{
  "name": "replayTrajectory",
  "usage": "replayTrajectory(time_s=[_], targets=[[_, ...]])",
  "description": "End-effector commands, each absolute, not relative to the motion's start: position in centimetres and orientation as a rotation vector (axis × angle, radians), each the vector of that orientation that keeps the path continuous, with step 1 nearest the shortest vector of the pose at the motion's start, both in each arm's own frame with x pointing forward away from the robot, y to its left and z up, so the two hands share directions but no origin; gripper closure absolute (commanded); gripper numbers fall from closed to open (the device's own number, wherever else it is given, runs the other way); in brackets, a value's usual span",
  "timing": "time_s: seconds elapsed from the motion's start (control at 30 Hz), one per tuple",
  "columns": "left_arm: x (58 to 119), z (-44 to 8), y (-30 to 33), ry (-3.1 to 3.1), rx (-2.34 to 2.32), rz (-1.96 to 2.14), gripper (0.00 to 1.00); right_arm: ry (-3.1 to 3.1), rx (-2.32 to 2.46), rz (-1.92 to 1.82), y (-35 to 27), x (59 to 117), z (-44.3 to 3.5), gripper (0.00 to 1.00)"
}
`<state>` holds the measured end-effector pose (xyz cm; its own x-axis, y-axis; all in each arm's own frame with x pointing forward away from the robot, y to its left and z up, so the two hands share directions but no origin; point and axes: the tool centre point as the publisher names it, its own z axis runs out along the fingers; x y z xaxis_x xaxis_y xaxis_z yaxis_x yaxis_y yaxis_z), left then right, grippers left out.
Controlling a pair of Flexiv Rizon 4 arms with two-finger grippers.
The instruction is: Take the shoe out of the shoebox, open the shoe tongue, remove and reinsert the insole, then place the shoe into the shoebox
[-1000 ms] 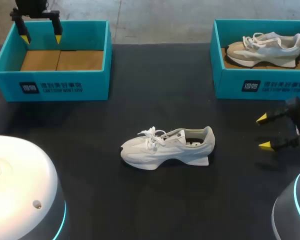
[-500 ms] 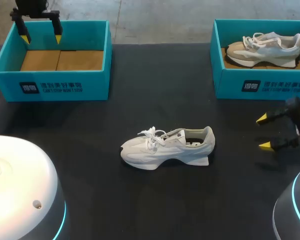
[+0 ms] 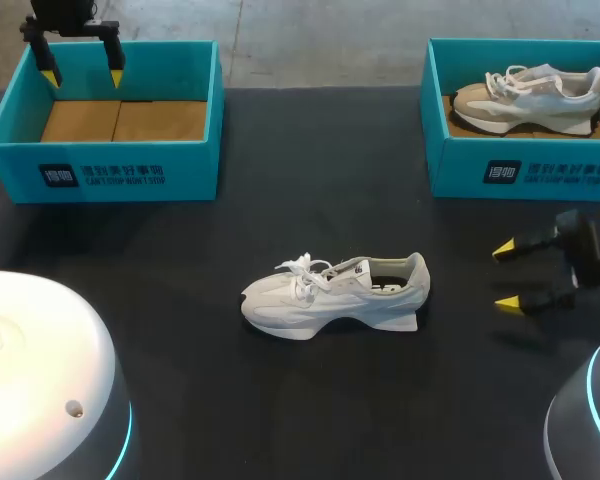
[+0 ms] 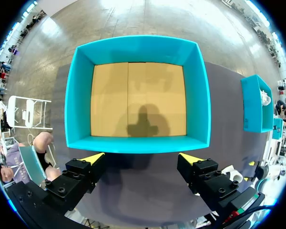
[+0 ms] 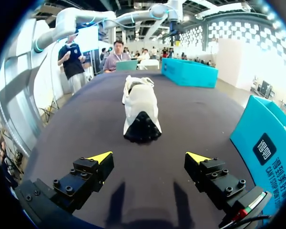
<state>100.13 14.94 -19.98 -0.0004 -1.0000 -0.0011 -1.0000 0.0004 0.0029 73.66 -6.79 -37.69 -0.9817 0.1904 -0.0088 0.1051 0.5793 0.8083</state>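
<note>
A white sneaker (image 3: 335,294) lies on its sole in the middle of the black table, toe toward my left arm's side; the right wrist view shows its heel (image 5: 141,110) straight ahead of the fingers. My right gripper (image 3: 507,274) (image 5: 149,157) hovers open to the right of the shoe's heel, well apart from it. An empty teal shoebox (image 3: 108,116) (image 4: 138,98) stands at the back left. Above its far left rim my left gripper (image 3: 82,61) (image 4: 139,155) hangs open with nothing between its fingers.
A second teal shoebox (image 3: 525,160) (image 5: 267,138) at the back right holds a beige sneaker (image 3: 532,100). Two white rounded robot bases (image 3: 40,380) sit at the front corners.
My right gripper has slid left, closer to the shoe's heel. The left arm and the shoe have not moved.
</note>
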Motion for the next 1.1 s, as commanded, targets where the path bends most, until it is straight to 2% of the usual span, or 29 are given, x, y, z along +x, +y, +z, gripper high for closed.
replayTrajectory(time_s=[0.03, 1.1], targets=[[100.1, -20.0, 15.0, -2.221, 2.220, -0.003, 0.00, 2.700, 0.249, 1.376, -5.2, 73.9, -38.2, 0.00], [100.1, -20.0, 15.0, -2.221, 2.220, -0.003, 0.00, 2.626, 0.259, 1.518, 3.7, 74.2, -40.3, 0.00]])
